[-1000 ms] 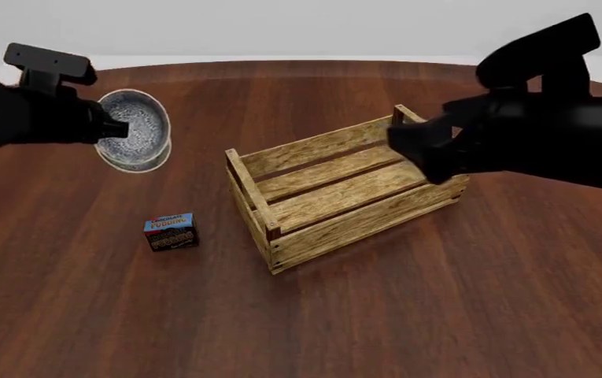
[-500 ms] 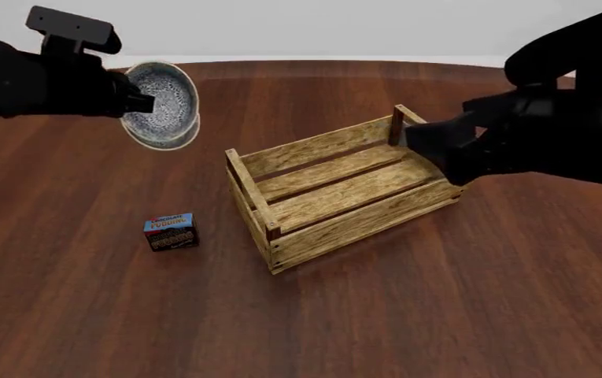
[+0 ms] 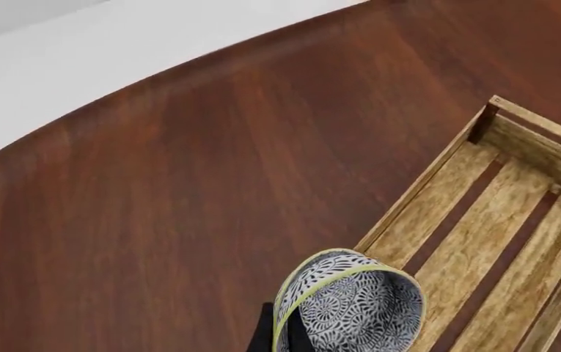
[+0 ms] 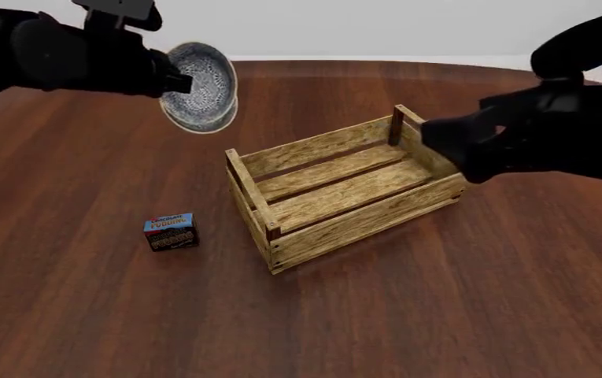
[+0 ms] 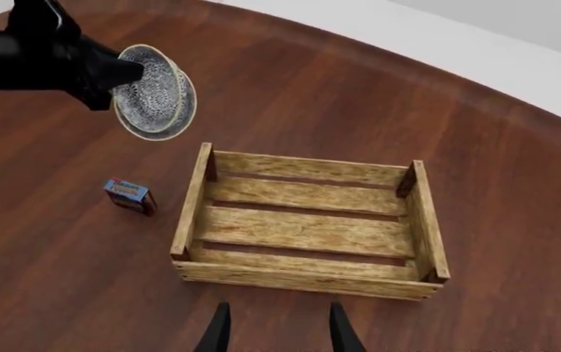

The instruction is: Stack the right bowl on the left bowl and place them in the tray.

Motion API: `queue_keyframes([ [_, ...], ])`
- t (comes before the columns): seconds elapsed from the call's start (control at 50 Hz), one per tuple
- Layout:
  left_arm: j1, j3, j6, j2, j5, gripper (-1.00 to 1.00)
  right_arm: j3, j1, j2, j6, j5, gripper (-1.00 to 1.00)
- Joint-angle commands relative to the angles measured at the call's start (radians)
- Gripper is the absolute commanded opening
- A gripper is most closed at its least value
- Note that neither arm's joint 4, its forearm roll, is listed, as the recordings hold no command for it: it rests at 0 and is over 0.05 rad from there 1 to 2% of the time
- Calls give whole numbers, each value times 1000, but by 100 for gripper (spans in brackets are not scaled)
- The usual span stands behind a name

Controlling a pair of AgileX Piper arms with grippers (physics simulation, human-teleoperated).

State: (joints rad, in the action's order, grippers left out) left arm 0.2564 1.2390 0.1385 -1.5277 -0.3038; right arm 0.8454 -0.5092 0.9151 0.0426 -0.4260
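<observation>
Transport step: left gripper (image 4: pixel 180 81) clamped on stacked bowls (image 4: pixel 202 87), airborne, tilted; right gripper (image 5: pixel 273 330) apart, idle. Next: centre over tray (image 4: pixel 279 161), lower.

Pudding box (image 4: pixel 171 232): label print reads "PUDDING".

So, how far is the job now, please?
Stacking looks done: the bowls sit nested, two rims showing. In hand: the left hand carries them tilted in the air toward the tray. Left: set them inside. The right hand is open, holding nothing.
</observation>
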Motion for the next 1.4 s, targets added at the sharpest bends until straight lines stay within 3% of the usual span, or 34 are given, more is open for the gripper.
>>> queue_keyframes([
  [0.02,56,62,-31,-23,-7,-100,4,3,-18,-12,-13,100],
  [0.62,179,162,-63,-86,-18,-100,8,29,-68,-33,-49,100],
  [1.4,246,245,-86,-200,-7,-100,-2,44,-90,-33,-73,100],
])
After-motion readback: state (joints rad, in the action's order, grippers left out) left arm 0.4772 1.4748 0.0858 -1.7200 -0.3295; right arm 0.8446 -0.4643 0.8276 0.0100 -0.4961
